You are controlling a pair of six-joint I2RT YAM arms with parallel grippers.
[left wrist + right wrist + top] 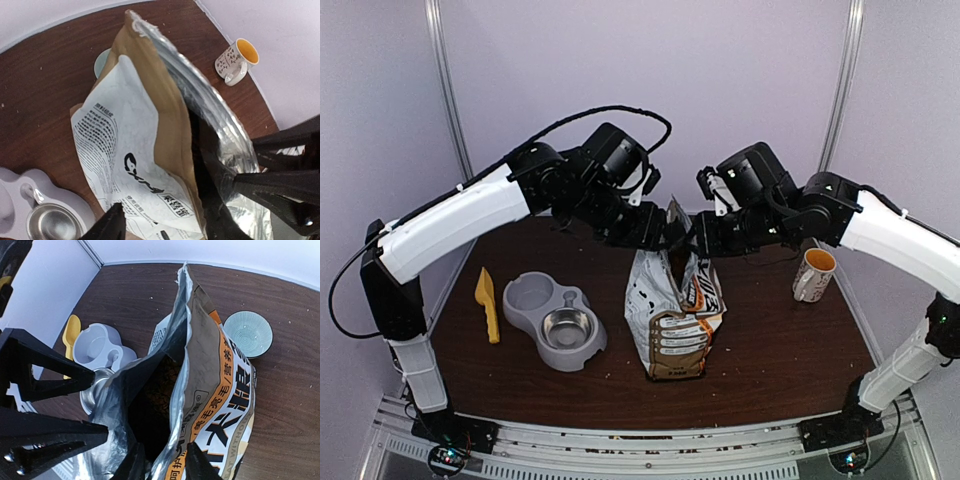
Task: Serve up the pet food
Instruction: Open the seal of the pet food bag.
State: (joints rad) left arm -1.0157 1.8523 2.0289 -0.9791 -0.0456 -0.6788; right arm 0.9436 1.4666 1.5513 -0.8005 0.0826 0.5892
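Observation:
The silver-white pet food bag (675, 310) with orange-brown trim stands upright mid-table with its mouth spread. Dark-brown kibble, the pet food (162, 385), shows deep inside it in the right wrist view. My left gripper (655, 232) (160, 215) holds the bag's left wall (125, 135), one finger outside on the white print and one inside. My right gripper (705, 238) (162, 460) is shut on the right wall (220, 390), one finger inside and one on the printed face. A grey double feeder (510, 310) with a steel bowl (567, 327) sits left of the bag.
A yellow scoop (487, 303) lies left of the feeder. A white mug with an orange inside (814, 273) stands at the right. A teal ribbed bowl (248, 333) sits behind the bag, hidden from the top view. Loose crumbs dot the brown table.

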